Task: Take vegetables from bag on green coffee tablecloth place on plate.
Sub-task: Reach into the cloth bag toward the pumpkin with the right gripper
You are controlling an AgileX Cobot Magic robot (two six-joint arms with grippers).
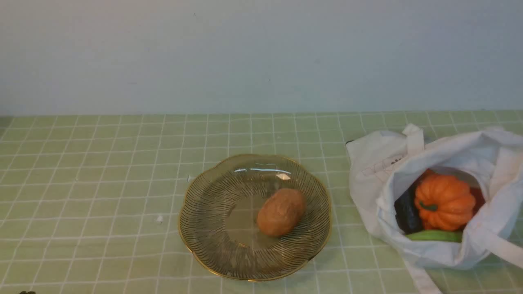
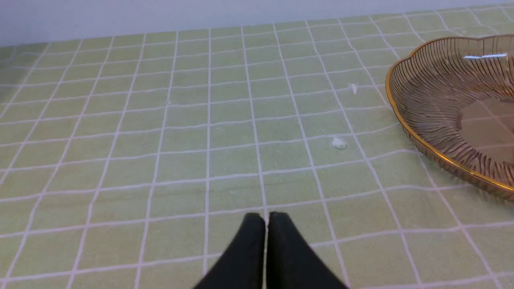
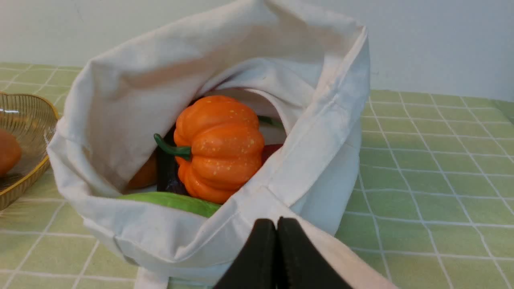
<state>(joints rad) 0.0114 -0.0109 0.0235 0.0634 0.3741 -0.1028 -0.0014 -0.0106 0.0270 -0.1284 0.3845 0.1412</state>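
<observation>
- One potato (image 1: 281, 211) lies on the plate (image 1: 204, 222).
- Orange pumpkin (image 1: 445, 202) sits inside the bag (image 1: 369, 175).
- Clenched on nothing: left pincer (image 2: 266, 218), right pincer (image 3: 276, 224).

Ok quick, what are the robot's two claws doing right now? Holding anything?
Left gripper: closed, holding nothing, above the tablecloth.
Right gripper: closed, holding nothing, just outside the bag.

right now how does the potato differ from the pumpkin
The potato lies in the plate; the pumpkin sits inside the bag. The potato is smooth and brown; the pumpkin is ribbed, bright orange, with a green stem. Both are rounded.
</observation>
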